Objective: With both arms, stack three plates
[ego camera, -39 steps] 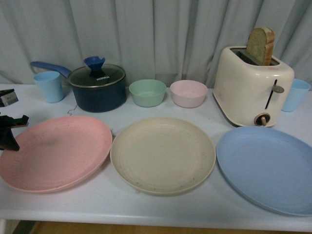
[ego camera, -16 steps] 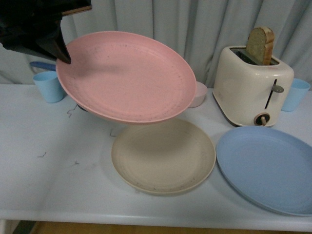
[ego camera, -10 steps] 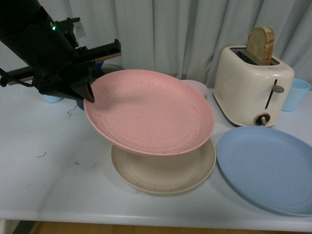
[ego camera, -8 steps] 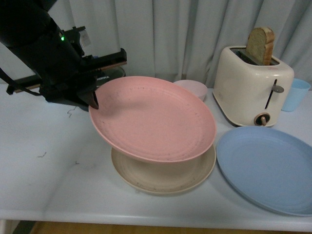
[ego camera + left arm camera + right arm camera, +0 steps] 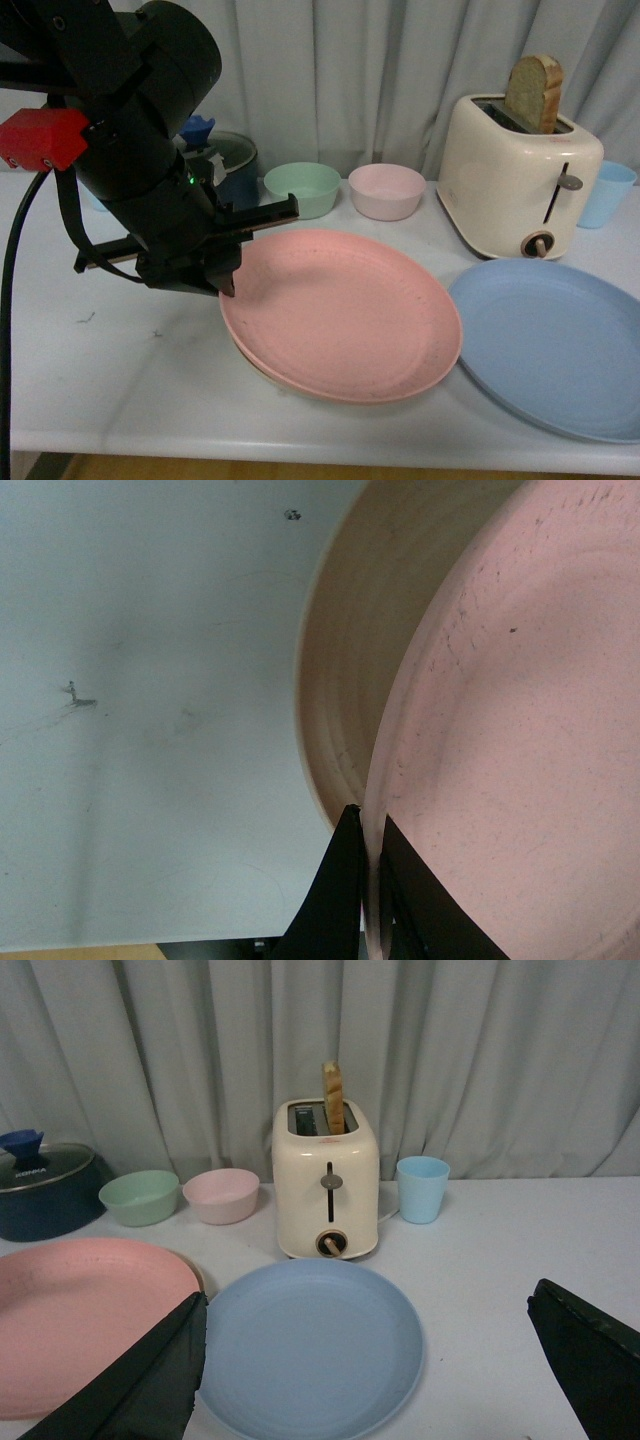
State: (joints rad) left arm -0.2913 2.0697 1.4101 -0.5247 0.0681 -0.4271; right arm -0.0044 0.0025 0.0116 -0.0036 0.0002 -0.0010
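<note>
My left gripper (image 5: 226, 286) is clamped on the left rim of the pink plate (image 5: 340, 315). The left wrist view shows one finger (image 5: 335, 880) under the rim and the other on top of it. The pink plate lies over the beige plate (image 5: 345, 650) at the near middle of the white table (image 5: 120, 380) and covers almost all of it. Only a crescent of beige shows on the left side, beneath the held edge. I cannot tell whether the pink plate is fully seated on the beige one or is just above it on the gripped side. The blue plate (image 5: 560, 350) lies flat on the table to the right, with its rim just beside the pink plate's. My right gripper (image 5: 367, 1305) hangs on the near side of the blue plate with its fingers spread wide and nothing between them. Along the far edge, from left to right, I see a dark saucepan (image 5: 240, 180) partly hidden by my left arm, a green bowl (image 5: 302, 188), and a pink bowl (image 5: 387, 190). Next come a cream toaster (image 5: 520, 175) with a slice of bread (image 5: 535, 92) standing in it, and a light blue cup (image 5: 608, 193).
</note>
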